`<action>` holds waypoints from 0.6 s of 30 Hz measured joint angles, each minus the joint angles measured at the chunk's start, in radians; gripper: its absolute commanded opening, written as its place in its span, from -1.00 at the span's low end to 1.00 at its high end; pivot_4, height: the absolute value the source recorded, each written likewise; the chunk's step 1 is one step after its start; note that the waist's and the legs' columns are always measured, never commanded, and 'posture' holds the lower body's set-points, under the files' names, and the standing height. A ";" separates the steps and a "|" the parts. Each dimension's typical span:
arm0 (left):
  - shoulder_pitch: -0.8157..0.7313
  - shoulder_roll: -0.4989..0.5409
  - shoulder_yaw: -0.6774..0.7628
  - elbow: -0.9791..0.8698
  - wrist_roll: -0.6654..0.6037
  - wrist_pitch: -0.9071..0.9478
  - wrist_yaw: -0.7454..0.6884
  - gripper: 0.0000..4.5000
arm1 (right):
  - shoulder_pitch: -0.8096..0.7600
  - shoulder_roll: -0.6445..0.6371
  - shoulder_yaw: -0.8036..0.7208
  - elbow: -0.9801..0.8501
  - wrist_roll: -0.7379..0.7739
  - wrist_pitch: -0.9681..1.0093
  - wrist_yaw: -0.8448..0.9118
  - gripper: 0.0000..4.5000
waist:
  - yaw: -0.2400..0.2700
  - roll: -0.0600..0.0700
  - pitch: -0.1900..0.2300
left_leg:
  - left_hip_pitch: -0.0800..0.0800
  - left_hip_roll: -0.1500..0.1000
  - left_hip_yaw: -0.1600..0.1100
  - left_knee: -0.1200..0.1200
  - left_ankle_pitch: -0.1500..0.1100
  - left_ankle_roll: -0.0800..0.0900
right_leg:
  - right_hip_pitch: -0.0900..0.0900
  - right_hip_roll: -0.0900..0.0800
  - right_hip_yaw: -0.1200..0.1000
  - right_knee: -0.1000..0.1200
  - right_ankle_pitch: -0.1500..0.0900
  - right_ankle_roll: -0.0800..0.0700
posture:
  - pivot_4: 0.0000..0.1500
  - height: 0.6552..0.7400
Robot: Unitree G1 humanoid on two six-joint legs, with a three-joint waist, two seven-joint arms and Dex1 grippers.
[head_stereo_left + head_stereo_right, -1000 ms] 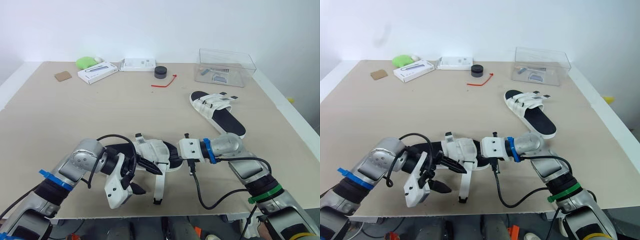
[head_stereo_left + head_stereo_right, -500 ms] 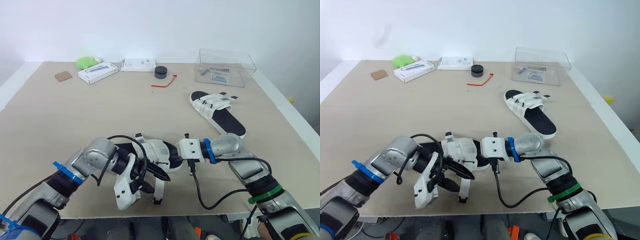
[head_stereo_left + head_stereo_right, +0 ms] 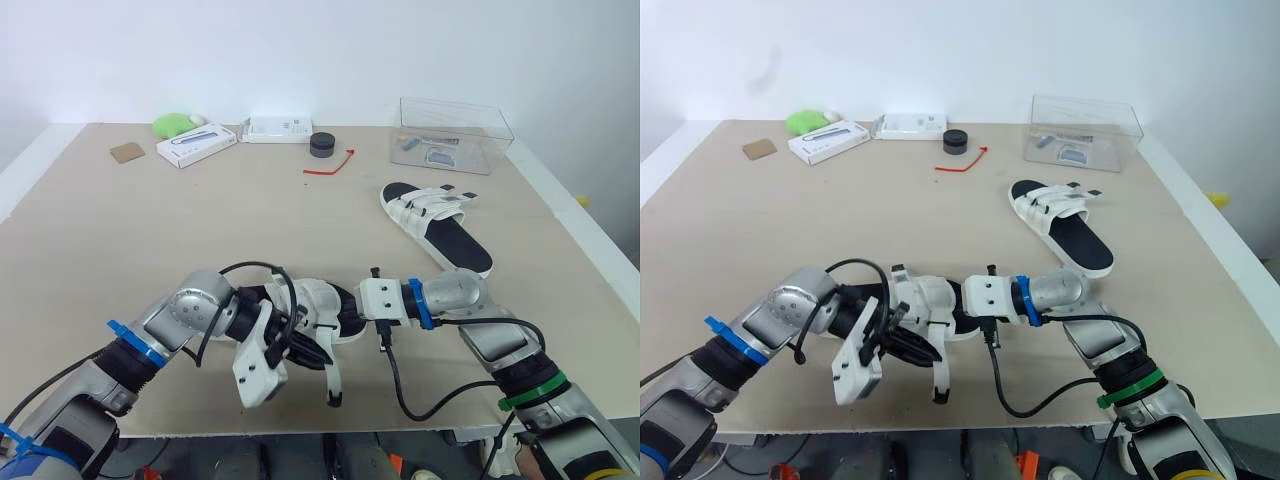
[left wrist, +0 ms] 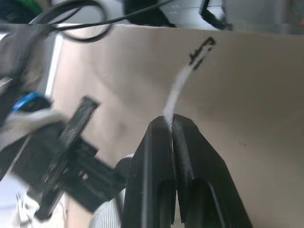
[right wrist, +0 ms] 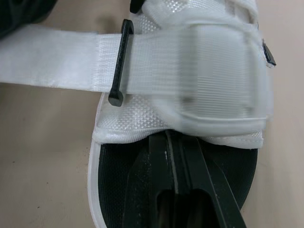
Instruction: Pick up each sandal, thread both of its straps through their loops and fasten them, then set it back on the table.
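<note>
Pinching the white fabric strap (image 4: pixel 176 92), the left end effector (image 4: pixel 171 124) may slip under an oblique pull; the right end effector (image 5: pixel 167 137) clamps the black-soled white sandal (image 5: pixel 190 109).

Near sandal (image 3: pixel 315 305) at front edge of the table (image 3: pixel 150 230), between left hand (image 3: pixel 318 354) and right hand (image 3: pixel 346 318). Second sandal (image 3: pixel 437 225) behind it to the right; clear box (image 3: pixel 453 133) behind that, at the back edge.
</note>
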 measured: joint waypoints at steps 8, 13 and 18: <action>0.032 0.039 0.077 -0.108 -0.301 0.471 -0.001 -0.95 | -0.001 -0.001 0.001 0.000 0.000 0.000 0.001 -1.00 | 0.000 0.000 0.000 | 0.000 0.000 -0.001 0.000 0.000 0.000 | 0.000 0.002 0.000 0.000 0.000 0.000 | 1.00 1.00; 0.030 0.039 0.168 -0.199 -0.632 0.995 0.105 -0.95 | -0.005 -0.001 0.004 0.002 0.000 -0.002 0.001 -1.00 | 0.000 0.000 0.000 | 0.000 0.000 -0.002 0.000 0.000 0.000 | 0.000 0.003 0.000 0.000 -0.001 0.001 | 1.00 1.00; 0.006 0.017 0.243 -0.209 -0.765 1.238 0.182 -0.95 | -0.010 -0.001 0.004 0.007 0.000 -0.005 0.003 -1.00 | 0.000 0.000 0.000 | 0.000 0.000 -0.002 0.000 0.000 0.000 | 0.000 0.003 0.000 0.000 -0.001 0.001 | 1.00 1.00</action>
